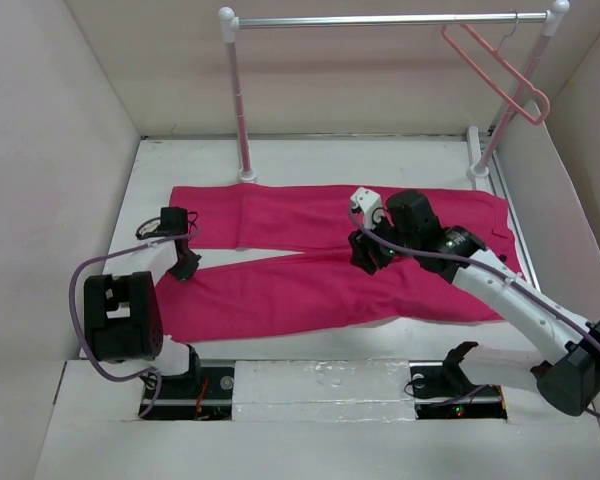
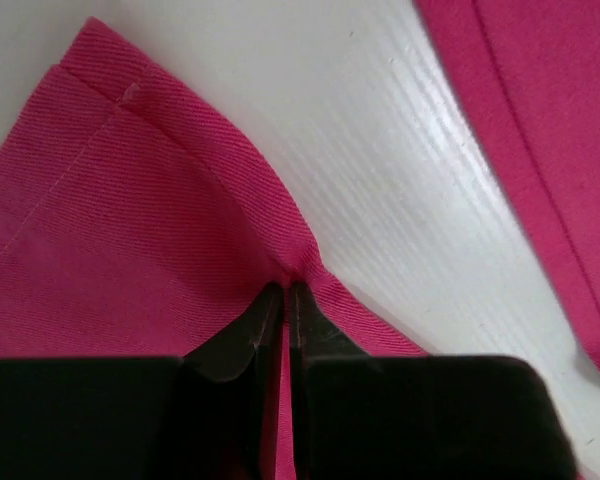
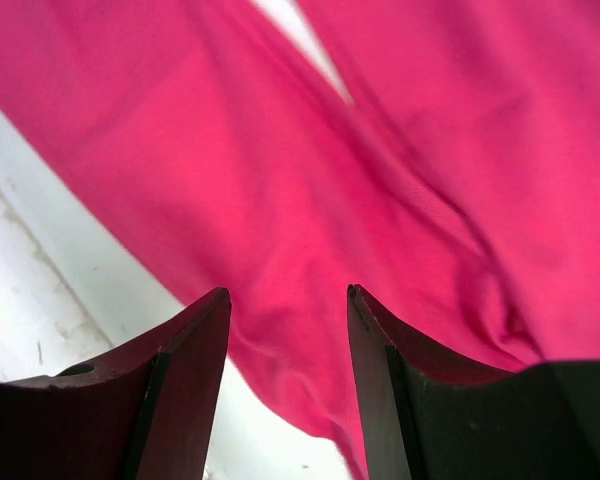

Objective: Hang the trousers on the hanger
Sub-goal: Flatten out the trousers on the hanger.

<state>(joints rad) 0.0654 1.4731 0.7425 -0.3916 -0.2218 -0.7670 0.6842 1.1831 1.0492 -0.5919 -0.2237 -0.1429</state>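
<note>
The magenta trousers lie flat on the white table, legs pointing left, waistband at the right. My left gripper is shut on the edge of the near leg close to its hem; the wrist view shows the fabric pinched between the closed jaws of the left gripper. My right gripper is open well above the trousers near the crotch; in its wrist view the right gripper has spread fingers over the cloth. The light-pink hanger hangs from the rail at the back right.
The white-and-silver clothes rail stands at the back on two posts. White walls enclose the table on the left, back and right. A strip of bare table lies between the trousers and the arm bases.
</note>
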